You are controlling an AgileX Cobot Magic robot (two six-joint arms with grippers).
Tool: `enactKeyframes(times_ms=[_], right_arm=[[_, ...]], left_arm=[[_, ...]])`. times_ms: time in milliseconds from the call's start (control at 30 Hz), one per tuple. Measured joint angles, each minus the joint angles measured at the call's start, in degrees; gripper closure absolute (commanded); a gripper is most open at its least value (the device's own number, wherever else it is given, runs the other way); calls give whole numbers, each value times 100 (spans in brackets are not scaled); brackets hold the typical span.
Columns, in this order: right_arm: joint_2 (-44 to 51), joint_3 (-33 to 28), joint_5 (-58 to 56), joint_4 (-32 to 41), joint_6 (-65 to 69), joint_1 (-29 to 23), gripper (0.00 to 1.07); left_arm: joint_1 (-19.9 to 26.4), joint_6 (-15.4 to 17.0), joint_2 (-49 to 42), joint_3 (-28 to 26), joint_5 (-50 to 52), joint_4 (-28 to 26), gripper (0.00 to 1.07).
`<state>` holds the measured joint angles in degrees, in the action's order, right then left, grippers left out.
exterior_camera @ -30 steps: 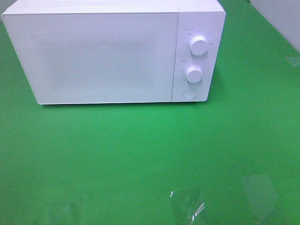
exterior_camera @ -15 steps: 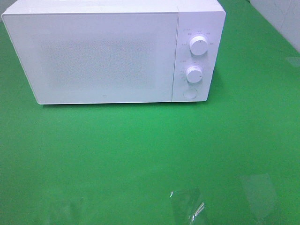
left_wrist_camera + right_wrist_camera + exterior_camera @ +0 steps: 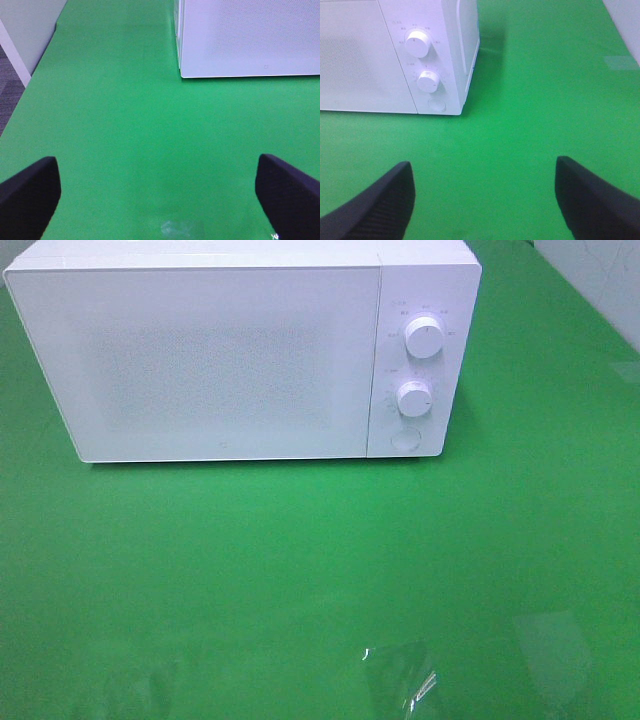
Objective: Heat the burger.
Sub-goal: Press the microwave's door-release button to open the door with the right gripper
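Currently, the left claw (image 3: pixel 159 200) and right claw (image 3: pixel 482 200) are hanging wide open and empty over the desk (image 3: pixel 300 560), likely standing back to leave the closed microwave (image 3: pixel 220 360) door free. The burger is showing nowhere, possibly sitting inside.

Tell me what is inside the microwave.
The door of the microwave is shut and opaque white, so the interior is hidden. Whether the burger sits inside cannot be told.

Glossy green tabletop (image 3: pixel 300 570), pale wall (image 3: pixel 27 25), grey carpet floor (image 3: pixel 7 95)
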<state>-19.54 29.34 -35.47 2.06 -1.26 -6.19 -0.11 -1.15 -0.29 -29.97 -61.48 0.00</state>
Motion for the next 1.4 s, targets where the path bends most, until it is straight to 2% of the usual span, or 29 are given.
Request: enactKeyframes(times_ms=[100, 267, 333, 567, 633, 900, 1033, 1067, 1100, 1133, 1167, 1400], right_arm=[[-510, -109, 630, 0, 0, 0, 35], [-905, -189, 1043, 0, 0, 0, 36], [-1467, -201, 1581, 0, 11, 0, 36], [-2097, -201, 2309, 0, 126, 0, 36], [-2693, -201, 2928, 0, 206, 0, 36], [-3587, -275, 4165, -149, 264, 0, 36], [-4045, -710, 5621, -155, 264, 0, 36], [-4045, -710, 5621, -155, 264, 0, 36], [-4217, -905, 6211, -155, 264, 0, 36], [-4217, -905, 6211, -155, 264, 0, 36], [-4389, -1106, 6864, -155, 264, 0, 36], [-4922, -1541, 8285, -149, 264, -6, 36]], left_arm=[[0, 0, 0, 0, 0, 0, 9], [0, 0, 0, 0, 0, 0, 9], [0, 0, 0, 0, 0, 0, 9], [0, 0, 0, 0, 0, 0, 9], [0, 0, 0, 0, 0, 0, 9], [0, 0, 0, 0, 0, 0, 9], [0, 0, 0, 0, 0, 0, 9], [0, 0, 0, 0, 0, 0, 9], [0, 0, 0, 0, 0, 0, 9], [0, 0, 0, 0, 0, 0, 9], [0, 0, 0, 0, 0, 0, 9], [0, 0, 0, 0, 0, 0, 9]])
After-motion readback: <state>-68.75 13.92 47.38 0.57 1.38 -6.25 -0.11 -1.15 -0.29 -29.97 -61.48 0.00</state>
